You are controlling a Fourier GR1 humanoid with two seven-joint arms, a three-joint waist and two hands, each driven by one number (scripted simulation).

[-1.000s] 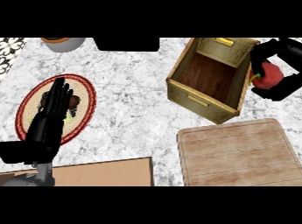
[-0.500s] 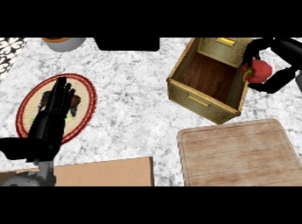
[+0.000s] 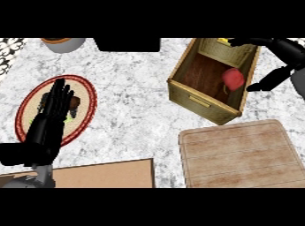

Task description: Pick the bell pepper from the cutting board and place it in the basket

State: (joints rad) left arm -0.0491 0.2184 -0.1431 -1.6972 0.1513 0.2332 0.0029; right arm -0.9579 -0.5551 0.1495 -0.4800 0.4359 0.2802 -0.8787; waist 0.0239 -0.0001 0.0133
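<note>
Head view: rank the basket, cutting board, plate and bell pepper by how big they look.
1. Cutting board and basket: they look alike, so I won't rank them.
2. Plate, partly hidden by the left hand.
3. Bell pepper, inside the basket.

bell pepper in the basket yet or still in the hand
In the basket: the red bell pepper lies inside the basket, and the right hand is open, apart from it.

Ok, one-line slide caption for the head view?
Red bell pepper inside the basket; right robot hand open above it.
</note>
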